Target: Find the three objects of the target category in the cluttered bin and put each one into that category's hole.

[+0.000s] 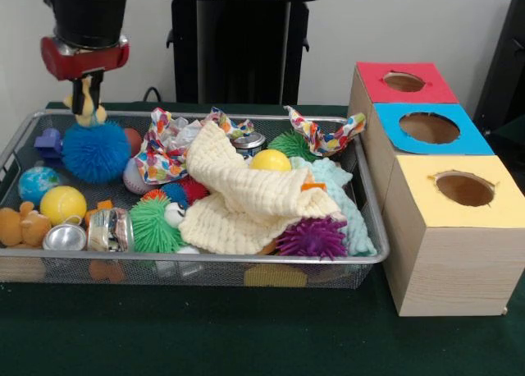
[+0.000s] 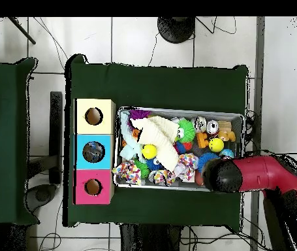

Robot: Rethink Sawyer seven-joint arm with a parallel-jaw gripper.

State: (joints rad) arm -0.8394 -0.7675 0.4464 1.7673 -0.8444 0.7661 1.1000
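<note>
The wire mesh bin is full of toys and also shows in the overhead view. My gripper hangs over the bin's far left corner. It is shut on a small tan plush animal, held just above a blue spiky ball. In the overhead view my arm hides the gripper and that plush. A second tan plush animal lies at the bin's near left and shows in the overhead view. I see no third one. The yellow-topped box's hole is farthest right of the bin.
A cream cloth covers the bin's middle. Around it lie spiky balls in green and purple, a yellow ball and patterned fabric. The blue-topped box and yellow-topped box stand nearer than the red one.
</note>
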